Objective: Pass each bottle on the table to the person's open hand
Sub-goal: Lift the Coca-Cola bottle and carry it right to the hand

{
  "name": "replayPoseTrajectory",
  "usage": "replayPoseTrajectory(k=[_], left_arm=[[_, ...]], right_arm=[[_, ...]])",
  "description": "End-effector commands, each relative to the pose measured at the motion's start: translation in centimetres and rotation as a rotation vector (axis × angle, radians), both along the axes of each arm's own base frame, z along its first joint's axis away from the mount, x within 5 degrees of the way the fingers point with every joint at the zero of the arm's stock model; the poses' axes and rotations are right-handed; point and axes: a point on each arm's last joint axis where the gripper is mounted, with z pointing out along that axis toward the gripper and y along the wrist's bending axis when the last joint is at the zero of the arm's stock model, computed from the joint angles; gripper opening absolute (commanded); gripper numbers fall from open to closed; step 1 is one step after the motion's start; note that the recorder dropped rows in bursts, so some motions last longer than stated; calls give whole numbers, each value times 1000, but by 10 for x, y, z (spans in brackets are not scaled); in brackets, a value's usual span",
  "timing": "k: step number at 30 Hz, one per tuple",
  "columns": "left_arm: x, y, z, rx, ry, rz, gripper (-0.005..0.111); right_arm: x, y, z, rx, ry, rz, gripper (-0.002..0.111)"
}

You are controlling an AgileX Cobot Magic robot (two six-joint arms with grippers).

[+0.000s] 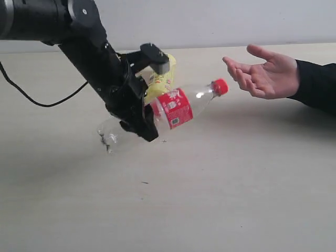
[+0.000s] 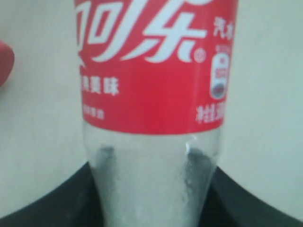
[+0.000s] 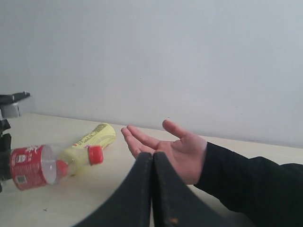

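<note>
My left gripper (image 1: 137,113) is shut on the clear bottle with the red label (image 1: 173,107) (image 2: 156,94), held tilted above the table (image 1: 220,199) with its red cap (image 1: 220,86) pointing at the person's open hand (image 1: 265,73) (image 3: 170,149), a short gap away. The yellow bottle (image 1: 160,79) (image 3: 90,142) lies on the table behind the gripper, its red cap (image 3: 95,154) showing in the right wrist view. My right gripper (image 3: 152,158) is shut and empty, held well above the table. The white and floral-label bottles are out of view.
A black cable (image 1: 42,97) trails over the table at the far left. The person's black sleeve (image 1: 317,86) lies along the right edge. A pale wall (image 3: 189,56) stands behind the table.
</note>
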Motion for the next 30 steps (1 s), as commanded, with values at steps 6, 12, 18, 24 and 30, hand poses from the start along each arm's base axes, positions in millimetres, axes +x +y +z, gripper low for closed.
replayPoseTrajectory(k=[6, 12, 18, 24, 30], left_arm=[[3, -46, 78, -586, 75, 502, 0], [-11, -94, 82, -678, -67, 656, 0], [-33, -137, 81, -797, -156, 793, 0], [-41, -158, 59, -870, -109, 1023, 0], [-37, -170, 36, -861, -81, 1129, 0]], right_arm=[[0, 0, -1, 0, -3, -2, 0], [0, 0, -1, 0, -3, -2, 0], [0, 0, -1, 0, -3, -2, 0], [0, 0, -1, 0, -3, -2, 0], [0, 0, -1, 0, -3, -2, 0]])
